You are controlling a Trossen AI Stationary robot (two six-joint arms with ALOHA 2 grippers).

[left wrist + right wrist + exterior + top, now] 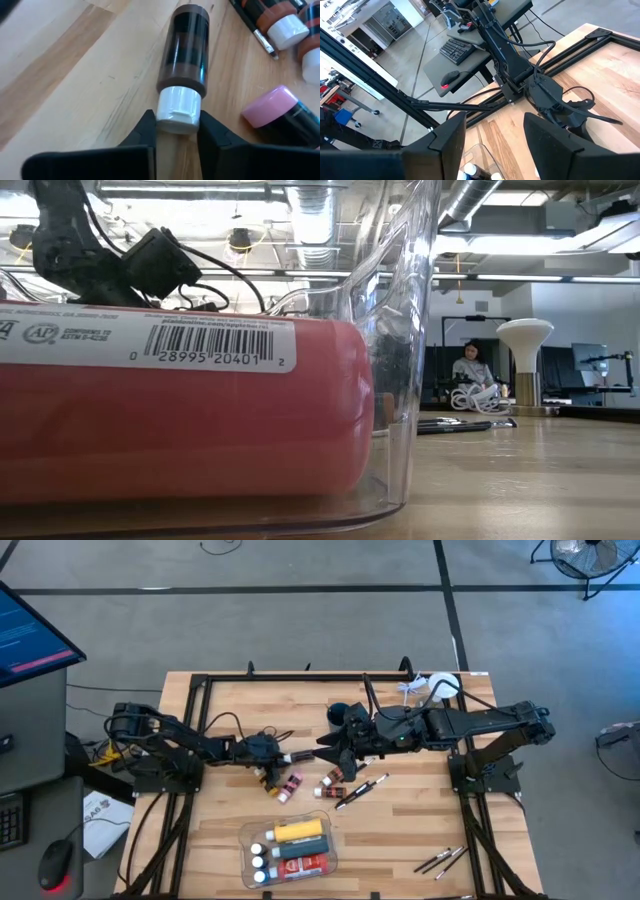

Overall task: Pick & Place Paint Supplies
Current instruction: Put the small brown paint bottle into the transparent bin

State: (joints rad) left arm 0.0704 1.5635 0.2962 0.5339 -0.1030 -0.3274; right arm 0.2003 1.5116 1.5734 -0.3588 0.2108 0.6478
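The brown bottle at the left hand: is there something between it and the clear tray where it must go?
Yes, there is. The left hand has its fingers on the brown bottle by its white cap. In the high view, a pink bottle lies on the table between it and the clear tray.

My left gripper (176, 135) is black, its fingers flanking the white cap of a brown paint bottle (183, 50) on the pale wood-grain desk (75, 75). Beside that bottle lies a pink one with a dark label (272, 105). The clear bin (290, 850) holds a yellow bottle (298, 830) and a red tube (180, 420).
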